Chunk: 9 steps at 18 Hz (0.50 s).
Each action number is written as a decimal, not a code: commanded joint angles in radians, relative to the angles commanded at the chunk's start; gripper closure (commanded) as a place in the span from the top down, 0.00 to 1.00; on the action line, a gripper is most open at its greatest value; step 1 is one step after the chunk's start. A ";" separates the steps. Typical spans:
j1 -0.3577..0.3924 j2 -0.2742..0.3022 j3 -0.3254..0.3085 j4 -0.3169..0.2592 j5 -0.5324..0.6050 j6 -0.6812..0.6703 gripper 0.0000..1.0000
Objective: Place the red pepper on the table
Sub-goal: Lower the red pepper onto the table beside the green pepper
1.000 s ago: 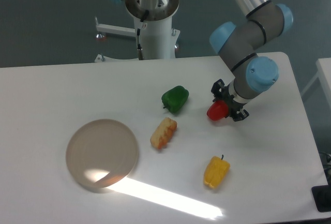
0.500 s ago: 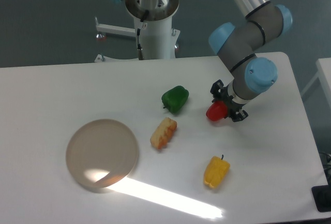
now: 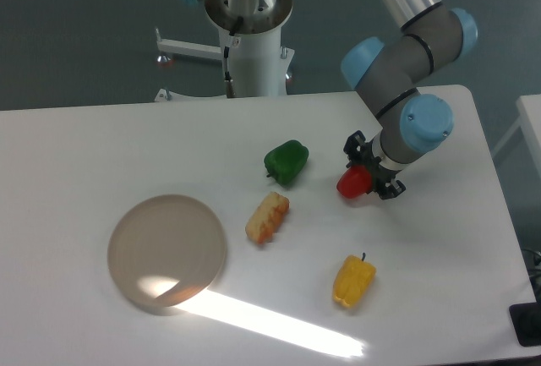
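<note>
The red pepper (image 3: pixel 352 183) is small and glossy, held between the black fingers of my gripper (image 3: pixel 368 171) right of the table's middle. The gripper is shut on the pepper, low over the white table (image 3: pixel 439 281); I cannot tell whether the pepper touches the surface. The grey and blue arm comes down from the upper right and hides the far side of the pepper.
A green pepper (image 3: pixel 286 161) lies left of the gripper. A yellow-orange food piece (image 3: pixel 267 217) lies below it. A yellow pepper (image 3: pixel 353 281) lies toward the front. A round beige-grey plate (image 3: pixel 166 249) sits at the front left. The robot base stands behind the table.
The gripper with the red pepper has not moved; nothing else has moved either.
</note>
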 joint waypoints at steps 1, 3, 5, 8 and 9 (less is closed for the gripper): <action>0.002 0.000 -0.002 0.000 0.000 0.000 0.67; 0.002 0.000 -0.002 0.000 0.000 0.000 0.68; 0.002 0.000 -0.002 -0.002 0.000 0.000 0.68; 0.002 0.000 -0.011 0.000 -0.002 0.000 0.69; 0.002 0.002 -0.011 0.000 -0.002 0.000 0.69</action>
